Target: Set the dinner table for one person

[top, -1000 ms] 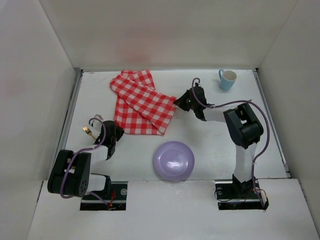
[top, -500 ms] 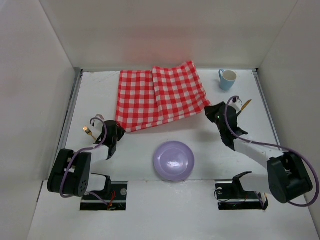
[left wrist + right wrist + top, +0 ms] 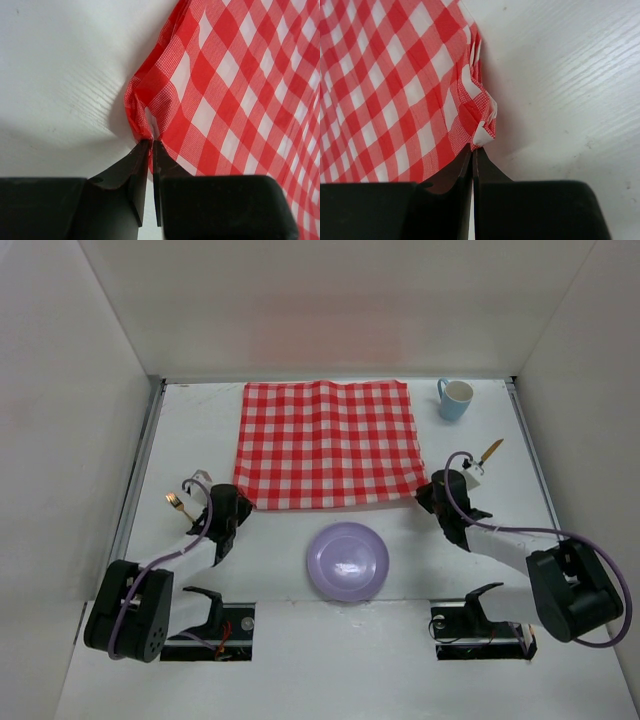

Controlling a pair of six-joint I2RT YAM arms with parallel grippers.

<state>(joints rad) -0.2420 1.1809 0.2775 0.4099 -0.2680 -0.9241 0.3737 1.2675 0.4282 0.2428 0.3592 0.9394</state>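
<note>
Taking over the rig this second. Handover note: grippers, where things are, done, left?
Left gripper: shut on the near-left corner of the red-and-white checked cloth.
Right gripper: shut on its near-right corner.
Cloth lies spread flat across the far middle of the matte-white dinner table.
Round lilac plate sits on bare table just nearer than the cloth.
Light-blue mug stands far right, off the cloth.
Gold fork lies left of the cloth; another gold utensil right of it, type unclear.
Done: cloth spread. Left: release corners, place plate, mug, cutlery, probably on the cloth.
</note>
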